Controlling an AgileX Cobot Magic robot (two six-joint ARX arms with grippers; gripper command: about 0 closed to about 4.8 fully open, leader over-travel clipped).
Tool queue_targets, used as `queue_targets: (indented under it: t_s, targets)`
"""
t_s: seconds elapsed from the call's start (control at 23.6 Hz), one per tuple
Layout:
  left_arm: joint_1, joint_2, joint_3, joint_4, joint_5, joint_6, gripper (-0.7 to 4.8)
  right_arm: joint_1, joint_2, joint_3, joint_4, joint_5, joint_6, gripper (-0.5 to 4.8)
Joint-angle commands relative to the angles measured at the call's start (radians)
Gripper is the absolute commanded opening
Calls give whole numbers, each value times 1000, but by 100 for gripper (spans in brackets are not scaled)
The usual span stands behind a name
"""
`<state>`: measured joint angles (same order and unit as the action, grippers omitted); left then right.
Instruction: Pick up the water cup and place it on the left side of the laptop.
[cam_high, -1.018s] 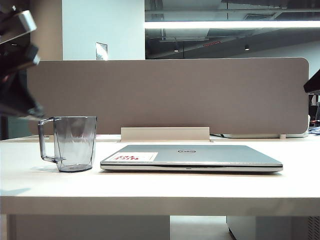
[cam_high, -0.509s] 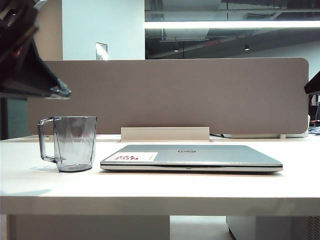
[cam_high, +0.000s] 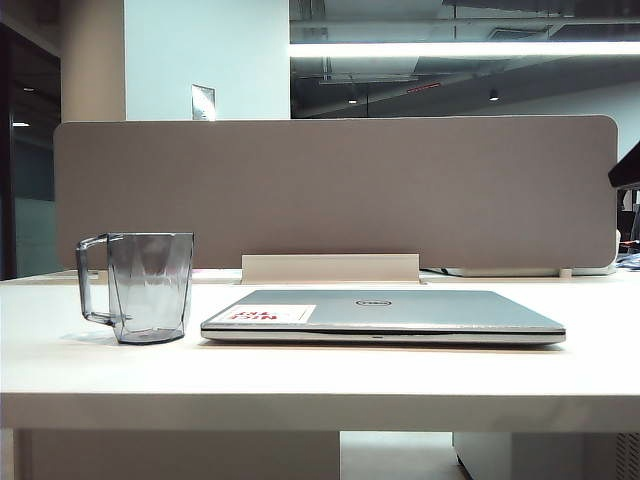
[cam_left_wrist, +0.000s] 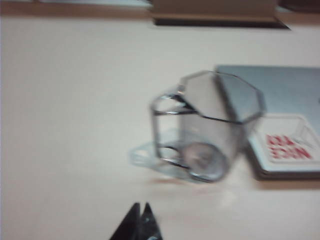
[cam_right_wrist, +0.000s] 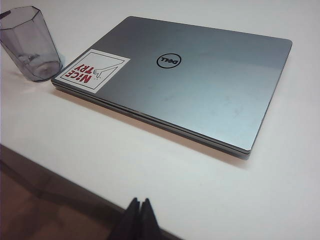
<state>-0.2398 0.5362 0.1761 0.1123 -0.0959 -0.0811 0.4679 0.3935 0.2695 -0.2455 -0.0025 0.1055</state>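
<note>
Water cup (cam_high: 147, 286) upright on table (cam_high: 320, 375), just left of laptop (cam_high: 385, 315), handle outward; placement looks done; left gripper (cam_left_wrist: 140, 215) fingers pinched together, empty, near cup; right gripper (cam_right_wrist: 140, 212) likewise closed, empty, near table edge, clear of laptop.

A: Where does the exterior view sit?
B: Low at the desk's (cam_high: 320, 385) front edge, level, facing the partition (cam_high: 335, 190).
A: And the wrists?
B: The left looks across at the cup (cam_left_wrist: 207, 127); the right looks from the front edge across the laptop (cam_right_wrist: 185, 75). All three share cup and laptop.
</note>
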Motion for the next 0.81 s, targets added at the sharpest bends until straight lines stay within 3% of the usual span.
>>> queue_targets:
  t_s: [0.04, 0.34, 0.81]
  targets:
    - [78, -104, -50, 8, 6, 2, -6, 0, 1, 3, 10, 3, 2, -8]
    - [319, -373, -135, 7, 82, -3, -6, 0, 1, 3, 10, 3, 2, -8]
    - [328, -488, -168, -72, 82, 3, -6, 0, 1, 3, 10, 3, 2, -8]
